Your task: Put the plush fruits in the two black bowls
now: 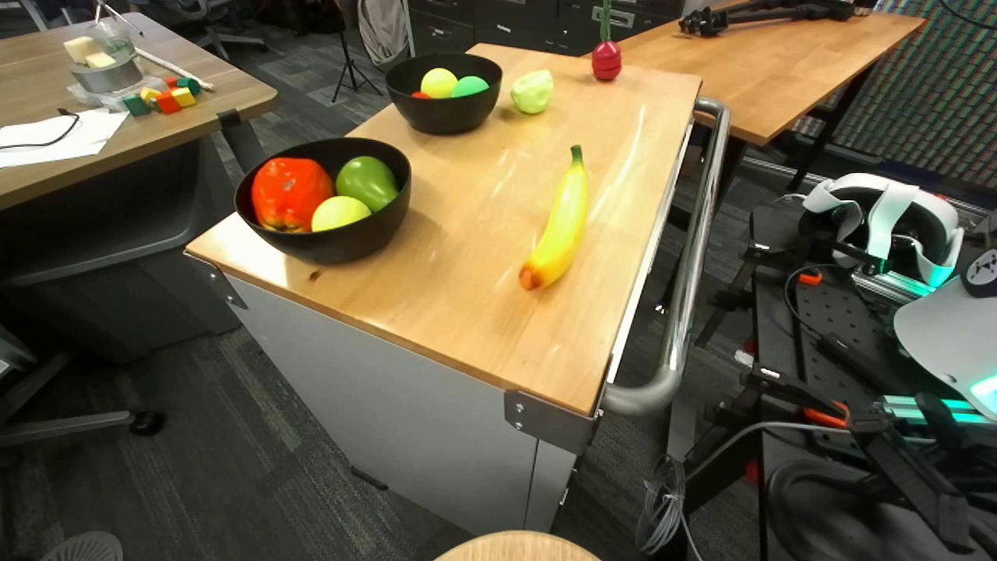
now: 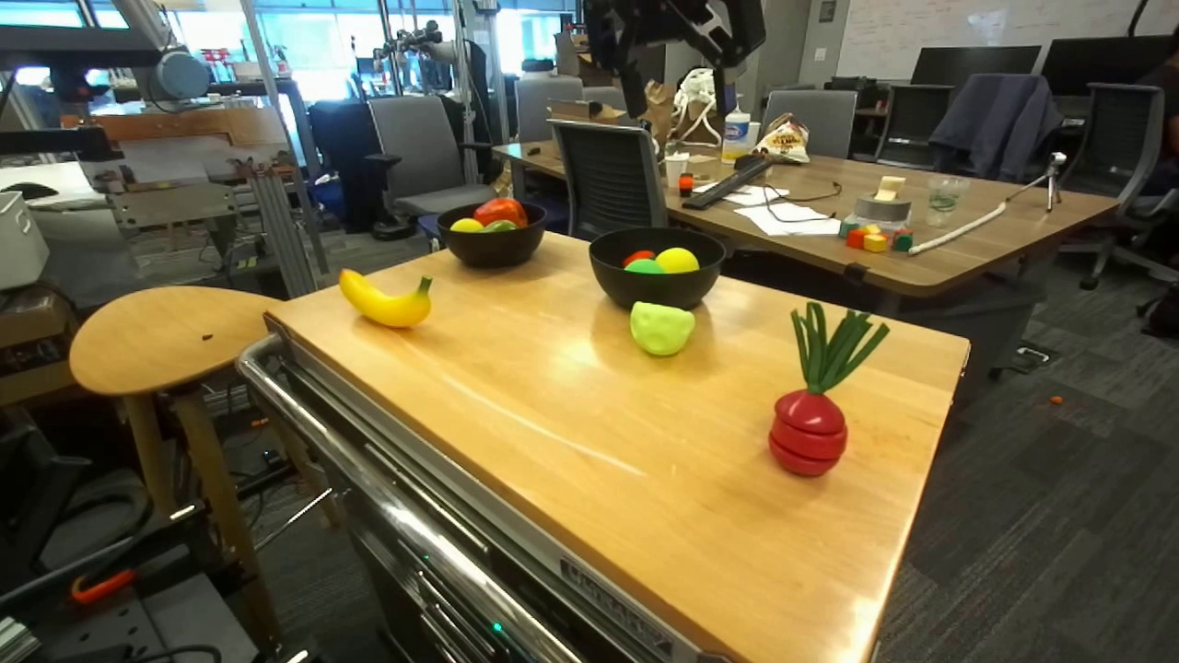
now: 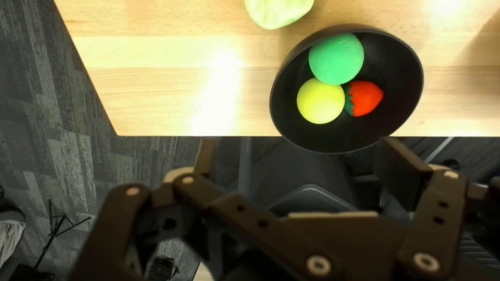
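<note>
Claw (image 3: 302,154) spread wide, nothing held; banana (image 1: 564,222), green chunk (image 1: 533,92) & red veg (image 2: 808,433) loose on wood top (image 1: 467,234), prob. light, maybe slick, so pinch banana across mid-length, red veg by round body w/ soft squeeze

The gripper (image 3: 304,160) reaches in from the bottom of the wrist view, its 2 fingers spread wide apart. Beyond the fingertips, 1 black bowl (image 3: 394,62) sits at the edge of a wooden table (image 3: 148,86), its rim crossing that edge from this angle. Inside it lie a green ball (image 3: 336,58), a yellow ball (image 3: 320,101) touching it, and a red strawberry (image 3: 366,98), its green leaves turned to the yellow ball. A pale green toy (image 3: 278,11) rests on the table near the bowl; the top of the view cuts it off, so I can't say which fruit. Grey carpet (image 3: 43,117) and a tripod (image 3: 50,240) show at left.
</note>
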`<state>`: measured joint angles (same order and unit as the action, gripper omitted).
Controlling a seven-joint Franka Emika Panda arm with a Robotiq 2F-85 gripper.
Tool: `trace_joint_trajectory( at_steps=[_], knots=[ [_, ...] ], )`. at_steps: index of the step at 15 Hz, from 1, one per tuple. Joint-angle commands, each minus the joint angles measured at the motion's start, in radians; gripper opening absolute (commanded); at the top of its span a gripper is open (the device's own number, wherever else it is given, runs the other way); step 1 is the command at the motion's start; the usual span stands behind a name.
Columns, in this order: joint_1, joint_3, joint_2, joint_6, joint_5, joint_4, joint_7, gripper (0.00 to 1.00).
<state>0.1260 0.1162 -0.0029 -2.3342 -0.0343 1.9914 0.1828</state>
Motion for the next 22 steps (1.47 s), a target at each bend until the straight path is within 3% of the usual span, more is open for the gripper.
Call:
trace_joint_trajectory(
  at_steps=[1,8,13,17,22],
  knots=[
    [0.017,0.021,-0.009,0.068,-0.019,-0.014,0.025,1.0],
    [0.12,0.134,0.032,0.283,-0.081,-0.089,0.009,1.0],
    [0.148,0.152,0.143,0.449,0.029,-0.194,-0.028,1.0],
    [0.159,0.144,0.266,0.424,0.127,-0.291,-0.114,1.0],
    [0.157,0.144,0.35,0.378,0.1,-0.353,-0.211,1.0]
  ],
)
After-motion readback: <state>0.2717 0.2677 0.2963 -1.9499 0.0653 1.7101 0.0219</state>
